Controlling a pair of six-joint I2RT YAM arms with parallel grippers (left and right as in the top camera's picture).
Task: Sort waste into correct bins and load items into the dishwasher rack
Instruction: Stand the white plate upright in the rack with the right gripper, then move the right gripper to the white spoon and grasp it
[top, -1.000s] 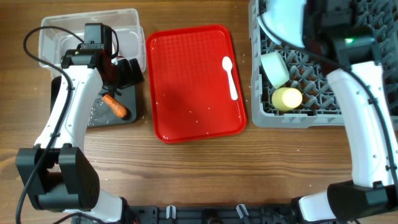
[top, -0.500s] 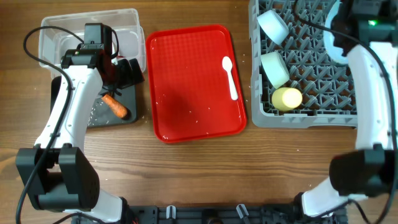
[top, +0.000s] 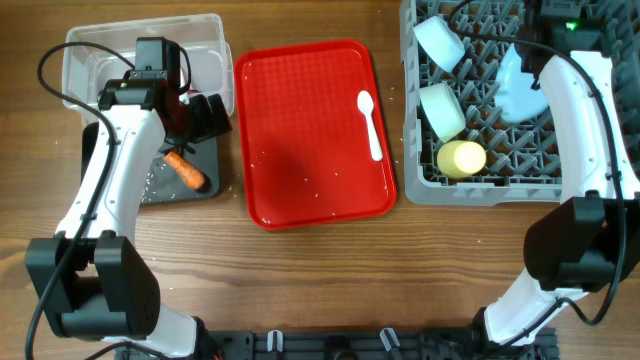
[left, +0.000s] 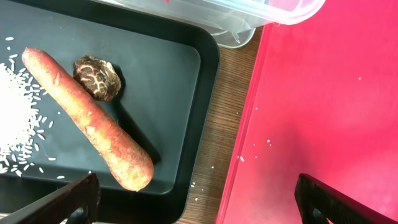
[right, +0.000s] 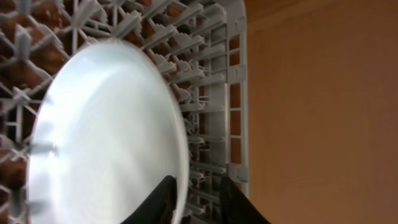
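Overhead: the grey rack (top: 420, 185) sits at right and holds a white bowl (top: 438, 40), a mint bowl (top: 441, 110) and a yellow cup (top: 461, 158). A pale-blue plate (top: 520, 85) is tilted among the pegs under the right arm. The white spoon (top: 369, 125) lies on the red tray (top: 300, 150), outside the rack. The left arm hangs over the clear tub (top: 90, 50) and the black tray (top: 150, 190).

Left wrist: the carrot stick (left: 87, 121), the brown lump (left: 96, 78) just beside it, and the rice (left: 15, 112) are all in the black tray. The left gripper (left: 199, 202) has its fingers wide apart with nothing between them.

Right wrist: the right gripper (right: 196, 200) is opening its fingers, letting go of the plate's rim. The plate stands on edge in the rack, near its outer wall.
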